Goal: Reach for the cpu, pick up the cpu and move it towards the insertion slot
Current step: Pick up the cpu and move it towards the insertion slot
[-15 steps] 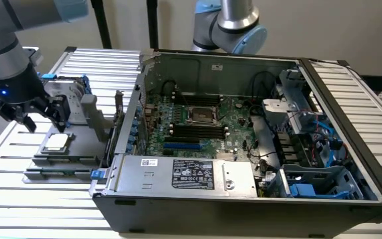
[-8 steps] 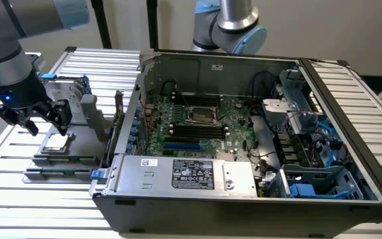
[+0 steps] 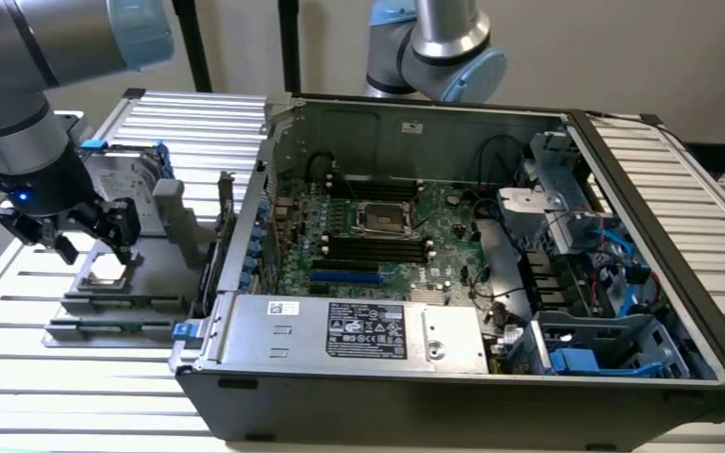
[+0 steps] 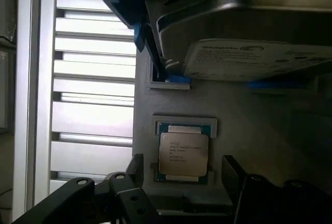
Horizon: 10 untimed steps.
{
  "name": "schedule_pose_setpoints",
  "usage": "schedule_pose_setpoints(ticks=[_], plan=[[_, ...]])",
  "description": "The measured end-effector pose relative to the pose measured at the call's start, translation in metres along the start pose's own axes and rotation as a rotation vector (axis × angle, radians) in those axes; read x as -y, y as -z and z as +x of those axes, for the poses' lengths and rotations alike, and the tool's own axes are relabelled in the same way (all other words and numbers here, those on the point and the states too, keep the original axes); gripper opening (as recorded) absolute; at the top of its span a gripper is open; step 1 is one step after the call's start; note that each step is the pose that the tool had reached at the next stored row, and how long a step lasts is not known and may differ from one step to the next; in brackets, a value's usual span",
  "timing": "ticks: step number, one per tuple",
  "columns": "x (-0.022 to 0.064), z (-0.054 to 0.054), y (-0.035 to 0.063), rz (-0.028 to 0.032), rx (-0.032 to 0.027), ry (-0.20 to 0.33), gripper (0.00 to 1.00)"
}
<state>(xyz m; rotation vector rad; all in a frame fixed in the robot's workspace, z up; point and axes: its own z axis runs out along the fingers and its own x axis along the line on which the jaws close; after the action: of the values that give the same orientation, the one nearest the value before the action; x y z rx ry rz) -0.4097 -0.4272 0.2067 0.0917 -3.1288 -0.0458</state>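
Exterior view and wrist view of one workstation. One gripper (image 3: 95, 250) hangs from the arm at the exterior view's left, directly above one cpu (image 3: 103, 275); its two fingers (image 4: 136, 168) are spread wide and hold nothing; in the wrist view they stand one on each side of the cpu (image 4: 183, 152), apart from it. The cpu lies flat, silvery top up, in a square recess of one grey fixture (image 3: 117, 305), outside the case and to the exterior view's left of it; the same fixture (image 4: 259, 125) carries one hard drive (image 4: 249, 42) with a blue bracket (image 4: 119, 1), standing on edge just beyond the cpu. One open computer case (image 3: 463, 396) fills the middle of the exterior view; on its green motherboard (image 3: 445, 203) sits one insertion slot (image 3: 381, 219), a silver frame with a dark centre, well apart from the cpu; long black memory slots (image 3: 376, 247) lie in two groups, one on each side of it. One power supply (image 3: 350, 330) with a white label sits along the near side of the case. A second arm (image 3: 432, 47) stands behind the case. Fixture and case rest on one slatted metal table (image 3: 35, 387).
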Motion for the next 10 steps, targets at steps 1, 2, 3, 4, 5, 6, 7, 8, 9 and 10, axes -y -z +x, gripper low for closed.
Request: schedule_pose_setpoints(ticks=[1, 2, 3, 4, 5, 6, 7, 8, 9, 10], plan=[[-0.0003, 0.0, -0.0018, 0.0007, 0.0001, -0.001, 0.71], [-0.0009, -0.0001, -0.0037, 0.0019, 0.0, -0.001, 0.71], [-0.0015, -0.0002, -0.0051, 0.0029, 0.0, -0.002, 0.71], [-0.0022, -0.0002, -0.0061, 0.0039, -0.0002, -0.002, 0.71], [-0.003, -0.0003, -0.0068, 0.0047, -0.0003, -0.003, 0.71], [-0.0035, -0.0003, -0.0075, 0.0055, -0.0003, -0.004, 0.71], [-0.0041, -0.0003, -0.0083, 0.0065, -0.0002, -0.006, 0.71], [-0.0046, -0.0004, -0.0092, 0.0078, -0.0001, -0.007, 0.71], [-0.0052, -0.0004, -0.01, 0.0094, -0.0003, -0.008, 0.71], [-0.006, -0.0005, -0.0107, 0.0111, -0.0004, -0.01, 0.71]])
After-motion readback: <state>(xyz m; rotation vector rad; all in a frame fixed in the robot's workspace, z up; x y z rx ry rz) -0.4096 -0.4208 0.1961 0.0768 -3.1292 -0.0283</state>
